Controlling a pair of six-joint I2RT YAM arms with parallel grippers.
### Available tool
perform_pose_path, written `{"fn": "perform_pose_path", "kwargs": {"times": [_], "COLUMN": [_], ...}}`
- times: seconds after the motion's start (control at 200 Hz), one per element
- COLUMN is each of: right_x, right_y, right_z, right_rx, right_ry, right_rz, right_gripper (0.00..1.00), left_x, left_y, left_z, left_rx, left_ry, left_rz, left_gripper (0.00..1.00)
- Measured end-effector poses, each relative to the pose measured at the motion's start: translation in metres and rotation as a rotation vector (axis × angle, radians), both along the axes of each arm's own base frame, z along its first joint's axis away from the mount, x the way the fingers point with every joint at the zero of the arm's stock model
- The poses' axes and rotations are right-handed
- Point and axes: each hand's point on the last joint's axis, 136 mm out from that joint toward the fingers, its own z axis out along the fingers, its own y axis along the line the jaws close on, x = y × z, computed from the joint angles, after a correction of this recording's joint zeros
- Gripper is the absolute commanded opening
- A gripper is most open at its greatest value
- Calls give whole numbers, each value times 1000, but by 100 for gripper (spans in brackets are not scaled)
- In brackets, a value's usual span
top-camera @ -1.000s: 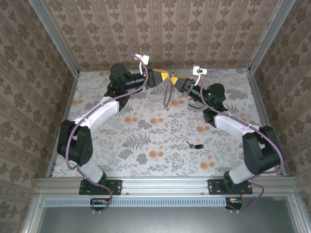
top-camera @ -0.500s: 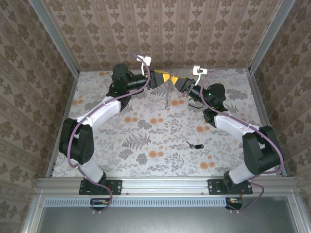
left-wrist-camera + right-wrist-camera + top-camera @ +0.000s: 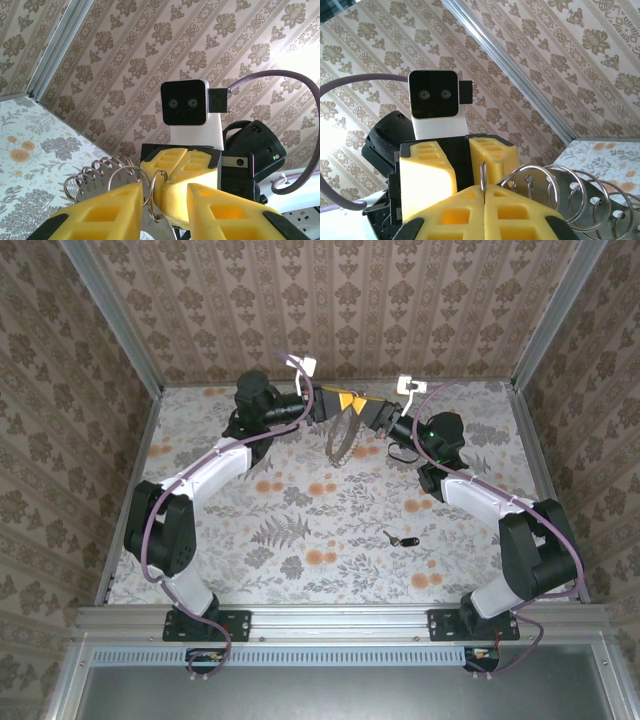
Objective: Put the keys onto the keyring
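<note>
One thin, likely springy keyring; right gripper pinches its slippery-looking wire; left gripper, narrowly parted, straddles a coil just beside that pinch.

No writing that I can read

I find no letters, numbers or brand marks on the wallpaper, the floral table cover, the white camera housing facing me, or the keyring.

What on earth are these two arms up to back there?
They meet at the far side of the table with the keyring between them. The right gripper is shut on it; the left gripper stands open around one ring. The small key lies on the table, nearer the front, untouched.
</note>
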Motion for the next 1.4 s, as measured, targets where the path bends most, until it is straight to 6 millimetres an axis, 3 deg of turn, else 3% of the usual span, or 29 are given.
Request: {"fn": "perform_pose_path", "kwargs": {"times": [0.24,0.425,0.685,0.885,1.025,1.07,1.185,1.4], "right_x": [0,0,0,0,3,6,10,5], "right_y": [0,0,0,0,-1,-4,-19,-58], "right_z": [0,0,0,0,-4,-5,-8,1], "right_rx": [0,0,0,-2,-11,-18,-33,-50], "right_ry": [0,0,0,0,25,30,64,100], "right_rz": [0,0,0,3,-2,-14,-58,-179], "right_gripper": [0,0,0,0,41,49,57,59], "left_x": [0,0,1,1,2,3,2,-3], "left_y": [0,0,0,0,0,0,0,3], "left_z": [-1,-2,-2,-3,-6,-10,-18,-17], "left_rx": [5,7,9,19,47,68,111,134], "left_ry": [-6,-6,-10,-42,-106,-125,-185,-353], "left_rz": [1,0,4,5,21,33,48,79], "left_gripper": [17,15,0,0,0,0,0,0]}}
